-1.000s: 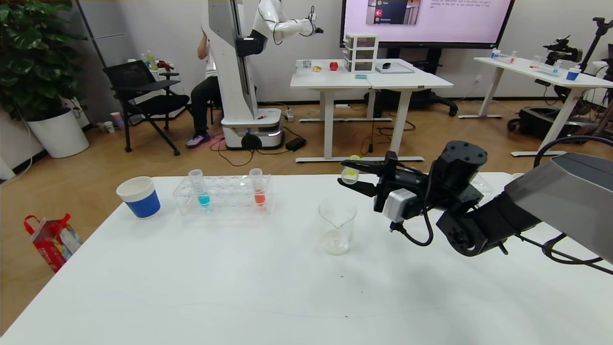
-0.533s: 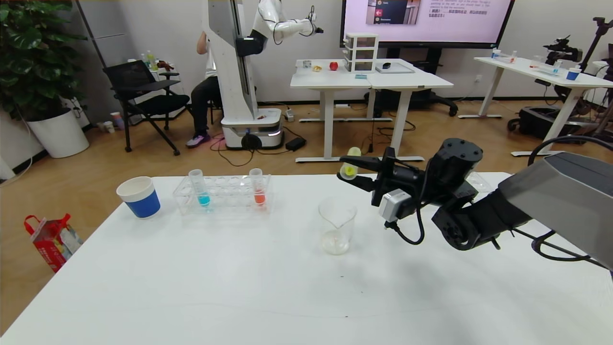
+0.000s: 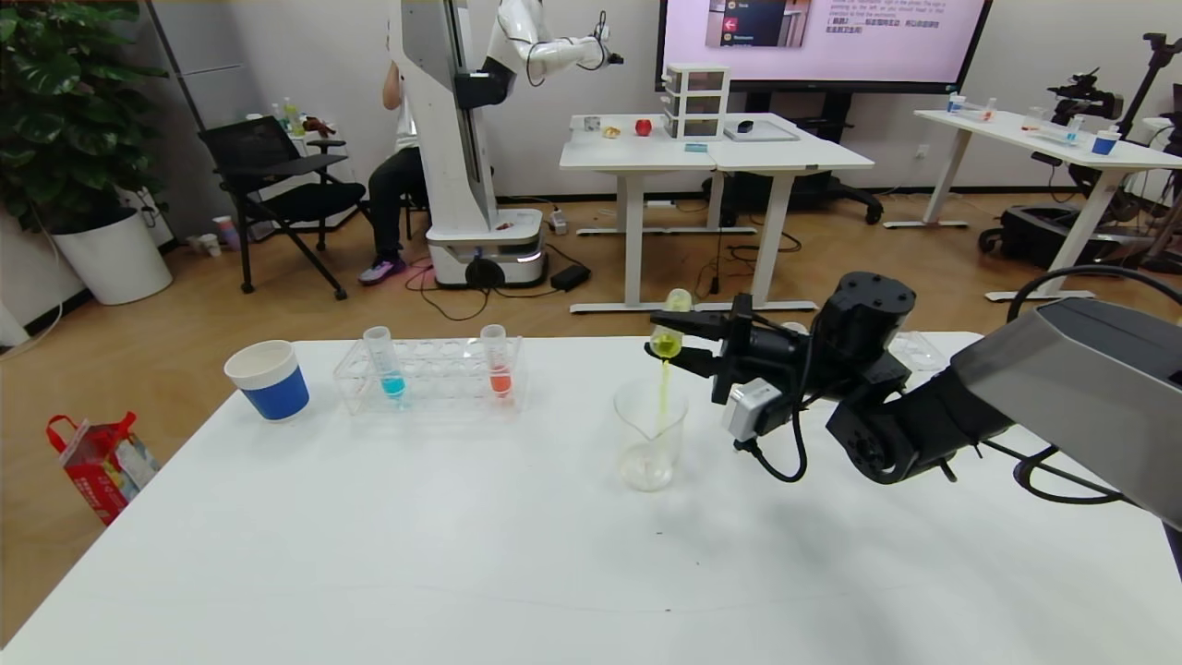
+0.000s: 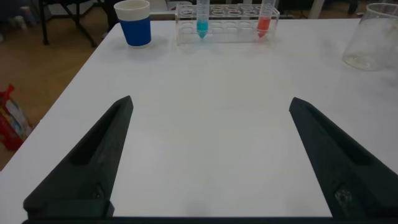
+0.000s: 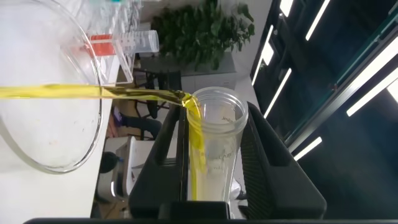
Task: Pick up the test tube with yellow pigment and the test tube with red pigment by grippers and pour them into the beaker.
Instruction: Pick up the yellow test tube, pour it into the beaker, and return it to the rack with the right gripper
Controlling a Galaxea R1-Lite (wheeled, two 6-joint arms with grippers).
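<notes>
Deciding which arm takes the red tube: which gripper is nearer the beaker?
Right. The right gripper holds the yellow test tube just above the beaker; the left gripper hovers over the near table, farther from the beaker.

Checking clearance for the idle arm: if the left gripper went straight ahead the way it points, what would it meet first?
Bare table lies ahead of the open left gripper; the first thing looks like the test tube rack, though depth is unclear.

The flat white rectangular table (image 3: 443, 545) carries three items directly on its surface. A small clear glass beaker with a pouring lip (image 3: 651, 434) stands near the table centre; a clear plastic test tube rack (image 3: 429, 374) stands at 10 o'clock from the beaker, holding one tube of blue liquid and one of red-orange liquid upright. A blue-and-white paper cup (image 3: 268, 379) stands just beside the rack, at its 9 o'clock.
</notes>
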